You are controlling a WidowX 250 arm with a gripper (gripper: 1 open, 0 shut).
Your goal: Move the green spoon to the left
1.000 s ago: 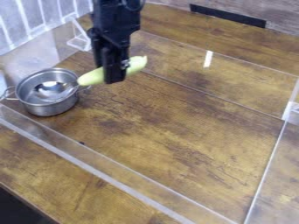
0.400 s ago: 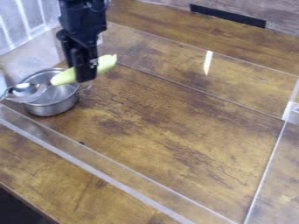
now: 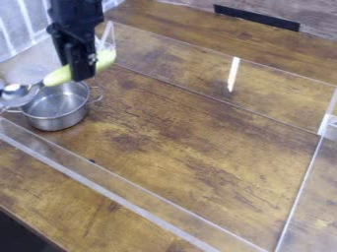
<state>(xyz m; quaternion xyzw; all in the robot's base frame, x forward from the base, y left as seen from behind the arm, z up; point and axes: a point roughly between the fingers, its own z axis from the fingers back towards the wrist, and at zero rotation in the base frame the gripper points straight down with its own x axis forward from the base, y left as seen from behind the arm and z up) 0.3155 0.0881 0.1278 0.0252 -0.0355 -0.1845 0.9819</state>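
The green spoon (image 3: 61, 74) hangs in the air at the upper left, its yellow-green handle crossing between the fingers of my gripper (image 3: 79, 69), which is shut on it and points down. The handle's far end sticks out to the right of the fingers. Its silver bowl end reaches down-left toward the frame's left edge. The spoon sits just above and behind the steel pot (image 3: 55, 106).
The round steel pot with side handles stands on the wooden table near the left edge. A clear plastic barrier (image 3: 145, 207) runs along the front, and another clear panel (image 3: 322, 148) rises on the right. A white rack (image 3: 20, 30) stands at the back left.
My gripper has carried the green spoon leftward and slightly up in the picture, from right of the pot to above its far rim. The pot has stayed put.
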